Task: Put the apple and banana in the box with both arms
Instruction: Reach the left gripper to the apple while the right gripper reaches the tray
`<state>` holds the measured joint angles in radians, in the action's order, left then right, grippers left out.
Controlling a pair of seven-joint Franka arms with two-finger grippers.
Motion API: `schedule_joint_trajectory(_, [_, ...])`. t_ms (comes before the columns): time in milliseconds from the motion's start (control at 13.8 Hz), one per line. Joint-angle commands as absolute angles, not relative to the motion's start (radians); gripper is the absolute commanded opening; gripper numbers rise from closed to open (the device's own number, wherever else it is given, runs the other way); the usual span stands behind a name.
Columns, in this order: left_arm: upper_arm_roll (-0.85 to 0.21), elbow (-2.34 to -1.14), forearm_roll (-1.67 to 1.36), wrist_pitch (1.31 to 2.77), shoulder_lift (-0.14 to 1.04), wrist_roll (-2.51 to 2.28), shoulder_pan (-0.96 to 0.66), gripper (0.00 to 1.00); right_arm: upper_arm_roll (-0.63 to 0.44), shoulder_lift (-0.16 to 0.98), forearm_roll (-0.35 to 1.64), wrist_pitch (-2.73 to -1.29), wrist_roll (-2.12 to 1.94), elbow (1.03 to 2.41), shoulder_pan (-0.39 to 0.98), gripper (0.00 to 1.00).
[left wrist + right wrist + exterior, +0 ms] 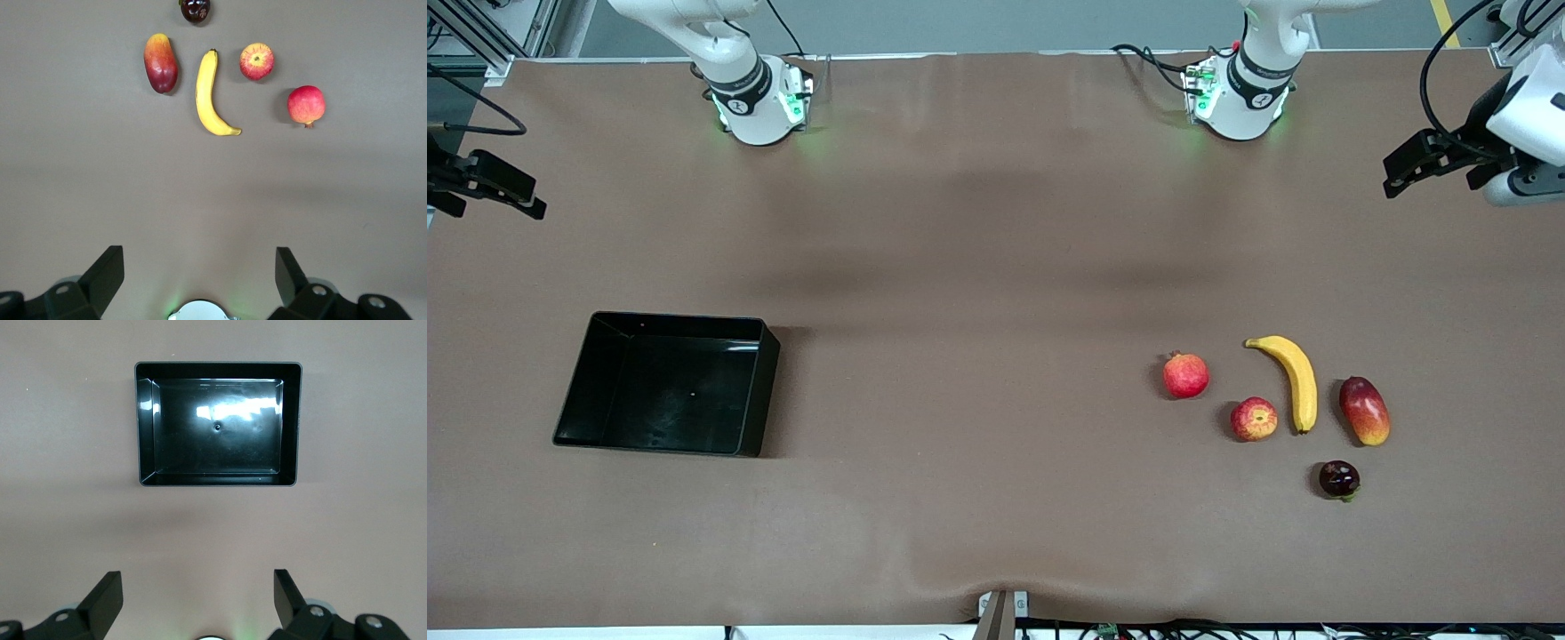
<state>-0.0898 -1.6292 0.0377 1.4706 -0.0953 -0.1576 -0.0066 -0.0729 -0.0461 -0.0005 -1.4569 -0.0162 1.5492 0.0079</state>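
The apple (1254, 419) lies on the table toward the left arm's end, beside the yellow banana (1298, 380). The black box (763, 391) stands toward the right arm's end with nothing in it. My left gripper (1405, 169) hangs open over the table's edge at its own end. In the left wrist view its fingers (100, 277) stand wide apart with nothing between them, well off from the banana (210, 93) and apple (257, 61). My right gripper (511, 188) hangs open and holds nothing over the other end. The right wrist view shows that gripper (198, 590) off from the box (217, 480).
An evenly red round fruit (1185, 375) lies beside the apple, toward the box. A red-yellow mango (1364, 410) lies beside the banana. A small dark fruit (1339, 478) is nearer the front camera than the rest. Brown tabletop stretches between box and fruits.
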Motion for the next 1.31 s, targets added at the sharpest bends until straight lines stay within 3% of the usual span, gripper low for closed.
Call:
schedule_joint_trajectory(0, [-0.089,-1.582,0.037,1.454,-0.022,-0.138,-0.005,1.0,-0.071,-0.052,-0.012,-1.459,-0.005,1.563,0.005,1.0])
schedule_joint_trajectory(363, [-0.089,-1.605,0.038,1.641,0.109,-0.144,0.003,1.0,-0.071,-0.045,-0.014,-1.494,-0.006,1.606,0.002,1.0])
schedule_joint_trajectory(944, [-0.091,-1.66,0.029,1.979,0.369,-0.156,0.011,1.0,-0.071,-0.031,-0.023,-1.912,-0.017,1.932,-0.047,1.0])
schedule_joint_trajectory(1235, [-0.092,-1.657,0.031,2.092,0.486,-0.155,-0.012,1.0,-0.071,0.11,-0.04,-2.122,-0.286,1.956,-0.187,1.0])
